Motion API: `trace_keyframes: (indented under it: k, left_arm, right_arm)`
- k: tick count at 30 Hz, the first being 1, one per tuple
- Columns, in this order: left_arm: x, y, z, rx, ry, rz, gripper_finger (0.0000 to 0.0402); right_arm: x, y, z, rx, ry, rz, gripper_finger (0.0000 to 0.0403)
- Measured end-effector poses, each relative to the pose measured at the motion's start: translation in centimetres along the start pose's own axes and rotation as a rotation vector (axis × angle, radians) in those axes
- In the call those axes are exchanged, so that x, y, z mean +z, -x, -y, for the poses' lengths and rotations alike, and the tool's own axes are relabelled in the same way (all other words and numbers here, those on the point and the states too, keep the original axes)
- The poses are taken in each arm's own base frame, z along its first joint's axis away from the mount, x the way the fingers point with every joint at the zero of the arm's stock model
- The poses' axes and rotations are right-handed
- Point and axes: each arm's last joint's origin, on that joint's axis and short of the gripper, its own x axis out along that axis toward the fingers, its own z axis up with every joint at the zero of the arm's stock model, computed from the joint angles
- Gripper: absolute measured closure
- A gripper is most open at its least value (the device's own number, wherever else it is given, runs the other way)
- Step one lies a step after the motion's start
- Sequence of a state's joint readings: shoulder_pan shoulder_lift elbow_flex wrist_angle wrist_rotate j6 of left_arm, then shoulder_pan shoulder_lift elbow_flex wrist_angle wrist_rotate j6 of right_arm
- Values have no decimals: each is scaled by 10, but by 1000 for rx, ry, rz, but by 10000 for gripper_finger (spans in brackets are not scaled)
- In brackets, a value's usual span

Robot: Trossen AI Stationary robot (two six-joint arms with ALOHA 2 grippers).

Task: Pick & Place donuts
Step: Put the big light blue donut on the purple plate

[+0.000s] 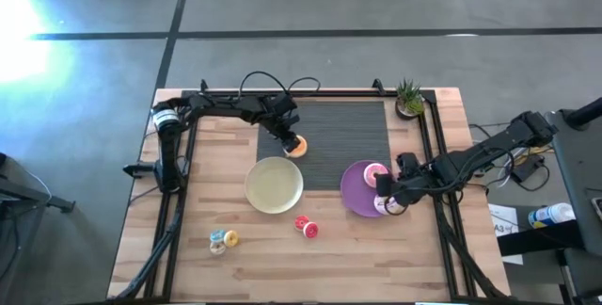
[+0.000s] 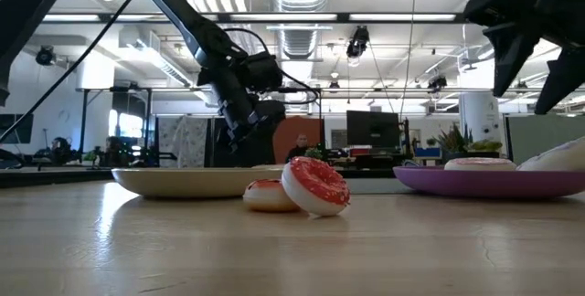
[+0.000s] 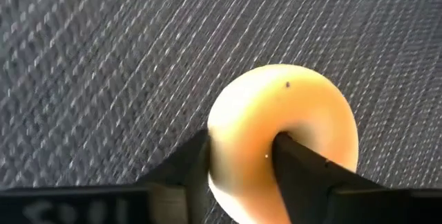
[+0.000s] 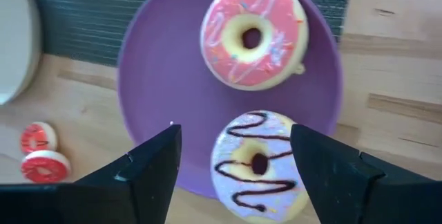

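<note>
My left gripper (image 1: 288, 141) (image 3: 242, 144) is over the dark mat (image 1: 343, 126), shut on an orange donut (image 1: 297, 147). My right gripper (image 1: 388, 201) (image 4: 235, 137) hangs open well above the purple plate (image 1: 356, 192). Its fingers stand either side of a whitish donut with brown drizzle (image 4: 259, 165) without touching it. A pink donut (image 4: 252, 34) lies flat on the same plate. Two red donuts (image 1: 306, 226) sit on the wood; in the low view one (image 2: 315, 186) leans on the other (image 2: 268, 195). A yellow and a teal donut (image 1: 224, 240) lie near the table's near left. My left gripper holds the orange donut by one side of its ring (image 3: 238, 148). One finger (image 3: 304, 172) is in the hole and the other (image 3: 179, 179) is against the outer rim. The fingers come from above, slanting. Whether the donut rests on the mat or hangs clear, I cannot tell.
The pale-yellow plate (image 1: 274, 184) lies between the mat and the red donuts. A small potted plant (image 1: 409, 98) stands at the far right corner. A black frame rail (image 1: 440, 211) runs along the table's right side. Bare wood (image 1: 376, 258) lies along the near edge.
</note>
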State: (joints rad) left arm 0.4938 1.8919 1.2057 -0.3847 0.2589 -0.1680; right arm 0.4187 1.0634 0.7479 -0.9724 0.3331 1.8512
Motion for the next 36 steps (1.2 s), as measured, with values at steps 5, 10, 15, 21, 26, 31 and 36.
trace_keyframes:
  k: [5, 10, 15, 21, 26, 31, 36]
  left_arm:
    - [3, 0, 0, -9, -10, 29, 372]
    - [7, 4, 4, -83, -10, 40, 397]
    - [29, 26, 23, -498, -18, 83, 400]
    - [57, 54, 43, -942, -44, 56, 400]
    - [65, 63, 47, -977, 1, 31, 401]
    - [62, 60, 49, -999, 78, -33, 401]
    - [60, 59, 51, -1034, 118, -90, 401]
  right_arm:
    - [1, 0, -5, 64, -3, 54, 140]
    - [2, 1, -14, 165, 19, 140, 141]
    - [9, 5, -35, 339, 173, 285, 147]
    - [18, 20, -70, 494, 785, 585, 154]
    - [38, 34, -83, 420, 966, 721, 154]
    - [57, 52, -92, 400, 918, 690, 155]
    - [70, 67, -103, 338, 828, 629, 165]
